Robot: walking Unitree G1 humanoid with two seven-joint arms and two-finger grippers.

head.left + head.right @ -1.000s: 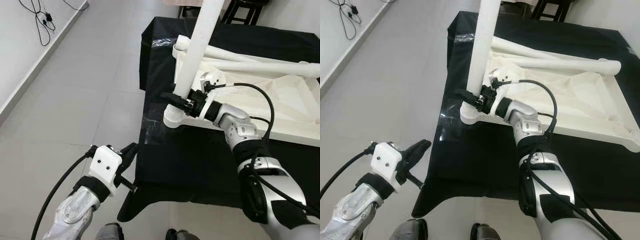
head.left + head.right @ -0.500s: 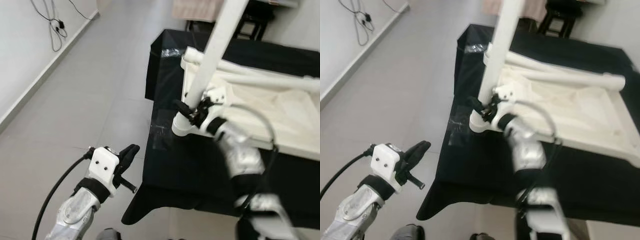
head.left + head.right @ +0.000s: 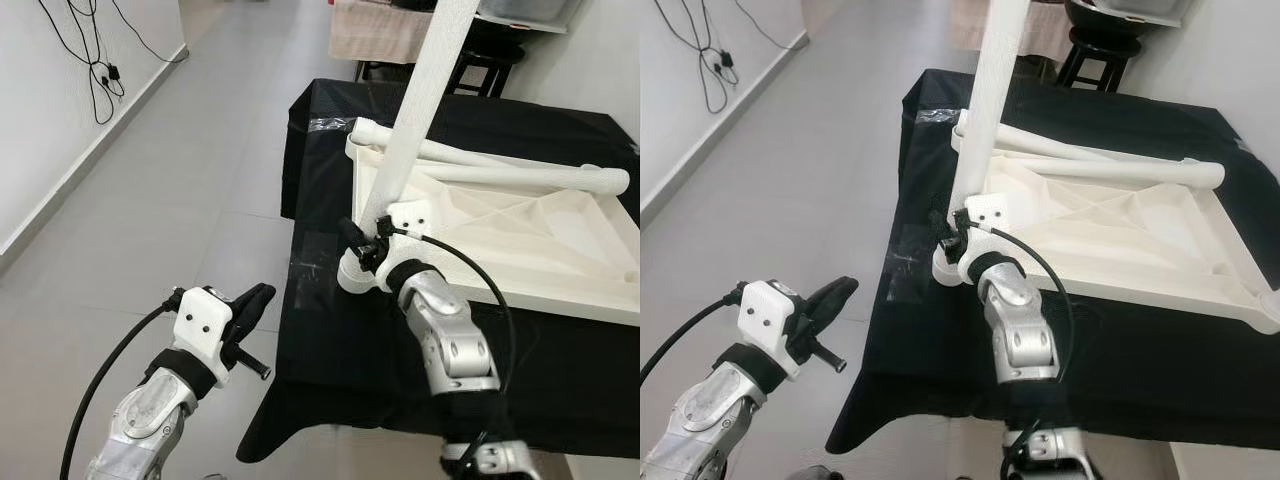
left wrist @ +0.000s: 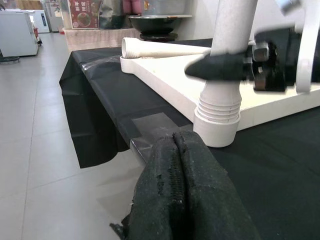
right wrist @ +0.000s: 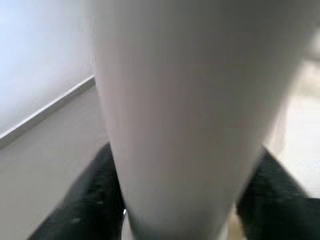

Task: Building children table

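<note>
While the right gripper (image 3: pixel 363 243) grips the upright white table leg (image 3: pixel 412 112) near its foot, its two black fingers (image 4: pixel 216 66) are clamped on either side of the tube, just above the ribbed collar. That leg stands in the round socket (image 3: pixel 350 275) at the front-left corner of the white tabletop (image 3: pixel 520 235), which lies upside down on a desk covered with black cloth (image 3: pixel 330 340). Socket sits close to the desk's left edge, beside a patch of clear tape. Two more white legs (image 3: pixel 500 172) lie across the far side of the tabletop, the nearer one reaching toward its right edge.

Left gripper (image 3: pixel 252 302) hangs over the grey tile floor (image 3: pixel 160 220), off the desk's front-left corner and not touching anything; its fingers (image 4: pixel 175 185) are pressed together. A stool (image 3: pixel 1092 52) stands beyond the desk's far edge. Cables (image 3: pixel 95 60) hang on the left wall.
</note>
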